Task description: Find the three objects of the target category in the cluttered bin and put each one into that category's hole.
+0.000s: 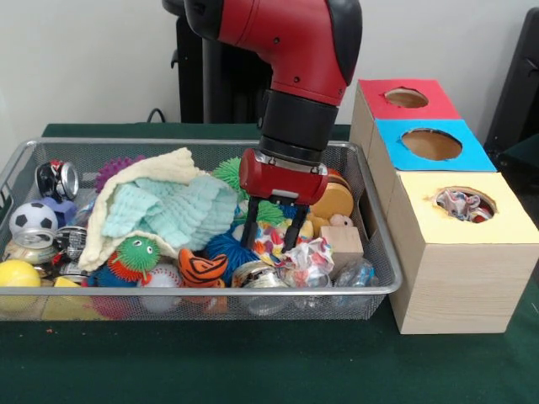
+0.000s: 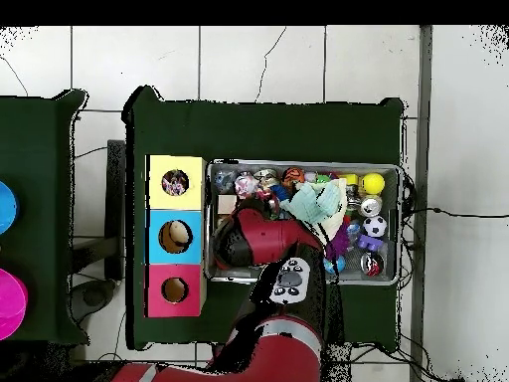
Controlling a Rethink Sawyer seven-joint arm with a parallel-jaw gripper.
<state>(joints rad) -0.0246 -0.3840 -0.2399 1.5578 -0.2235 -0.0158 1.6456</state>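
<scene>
The wire mesh bin is full of clutter. My gripper hangs low in its right half, jaws open, one finger on each side of a white polka-dot cloth lying among the toys. A second crumpled polka-dot cloth lies just right of it, near the front rim. The yellow-topped box's hole holds another polka-dot cloth, which also shows in the overhead view. In the overhead view the arm hides the gripper.
A mint-green waffle cloth lies on a cream waffle cloth in the bin's left half. Balls, cans, spiky toys and a wooden block surround the gripper. The blue-topped hole and red-topped hole sit behind the yellow box.
</scene>
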